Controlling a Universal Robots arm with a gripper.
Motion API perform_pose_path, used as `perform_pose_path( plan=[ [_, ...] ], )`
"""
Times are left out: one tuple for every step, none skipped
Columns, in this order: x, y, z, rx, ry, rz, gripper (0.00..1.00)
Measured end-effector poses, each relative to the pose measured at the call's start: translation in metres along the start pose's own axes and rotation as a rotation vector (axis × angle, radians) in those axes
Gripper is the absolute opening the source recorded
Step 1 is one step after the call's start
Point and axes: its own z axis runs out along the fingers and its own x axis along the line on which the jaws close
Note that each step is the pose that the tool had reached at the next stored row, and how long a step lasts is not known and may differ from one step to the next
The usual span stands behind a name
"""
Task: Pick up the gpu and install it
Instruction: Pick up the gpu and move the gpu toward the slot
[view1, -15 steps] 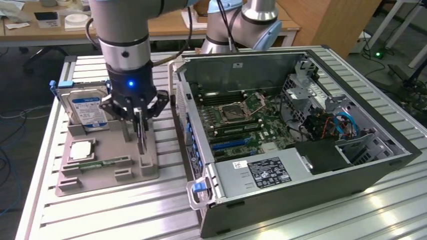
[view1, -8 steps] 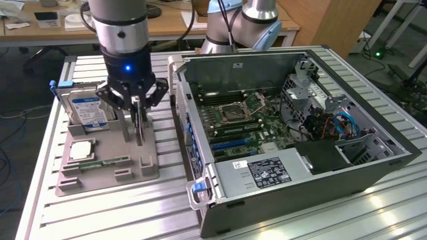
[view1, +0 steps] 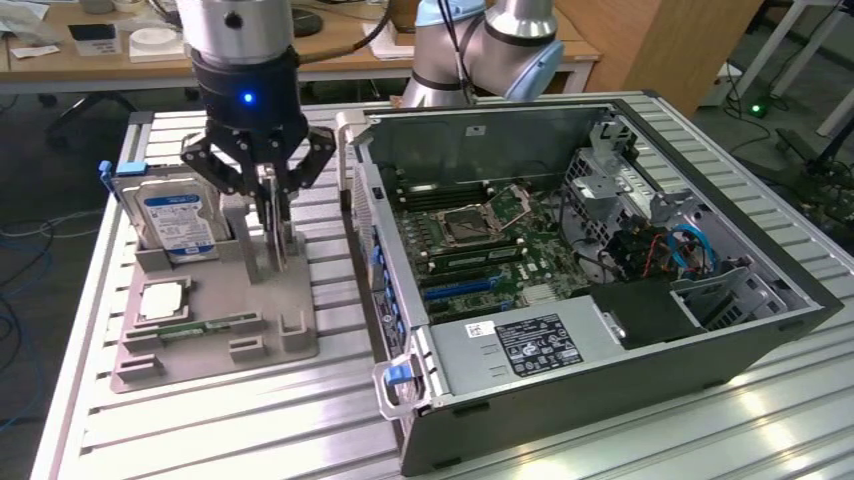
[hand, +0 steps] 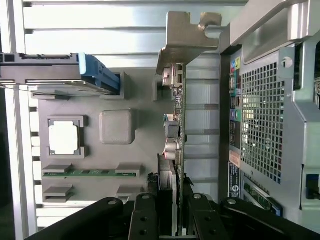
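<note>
The gpu (view1: 275, 235) is a thin dark card standing on edge over the grey holder tray (view1: 260, 320). My gripper (view1: 274, 192) comes down from above and is shut on its upper edge. In the wrist view the gpu (hand: 178, 145) is edge-on, with its pale metal bracket (hand: 184, 37) at the far end and my gripper (hand: 170, 217) clamped around its heatsink side. The black fingers (hand: 145, 220) press on either side of the card. I cannot tell whether its lower edge still sits in the tray's slot.
A silver hard drive (view1: 180, 220) with a blue label stands in the tray. A CPU (view1: 160, 300) and a green memory stick (view1: 198, 326) lie there too. The open computer case (view1: 747, 330) lies at the exterior view's right, motherboard (view1: 467, 240) exposed. Everything rests on a slatted metal table (view1: 240, 420).
</note>
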Motion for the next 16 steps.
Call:
perform_pose_path(
  plan=[
    [0.000, 0.0000, -0.0033, -0.0001, 0.0001, 0.000, 0.27],
    [0.000, 0.0000, -0.0064, -0.0003, -0.0001, 0.000, 0.27],
    [0.000, 0.0000, -0.0096, -0.0004, 0.0000, 0.000, 0.27],
    [0.000, 0.0000, -0.0128, -0.0004, 0.0000, 0.000, 0.27],
    [0.000, 0.0000, -0.0160, -0.0004, 0.0001, 0.000, 0.27],
    [0.000, 0.0000, -0.0189, -0.0005, 0.0000, 0.000, 0.27],
    [0.000, 0.0000, -0.0220, -0.0005, 0.0001, 0.000, 0.27],
    [0.000, 0.0000, -0.0253, -0.0005, 0.0000, 0.000, 0.27],
    [0.000, 0.0001, -0.0284, -0.0005, 0.0000, 0.000, 0.27],
    [0.000, 0.0001, -0.0314, -0.0005, -0.0001, 0.000, 0.27],
    [0.000, 0.0001, -0.0345, -0.0005, 0.0000, 0.000, 0.27],
    [0.000, 0.0001, -0.0375, -0.0005, 0.0000, 0.000, 0.27],
    [0.000, 0.0001, -0.0405, -0.0004, 0.0000, 0.000, 0.27],
    [0.000, 0.0001, -0.0435, -0.0005, 0.0000, 0.000, 0.27],
    [0.000, 0.0001, -0.0468, -0.0005, -0.0001, 0.000, 0.27],
    [0.000, 0.0001, -0.0501, -0.0005, 0.0000, 0.000, 0.27]
  ],
)
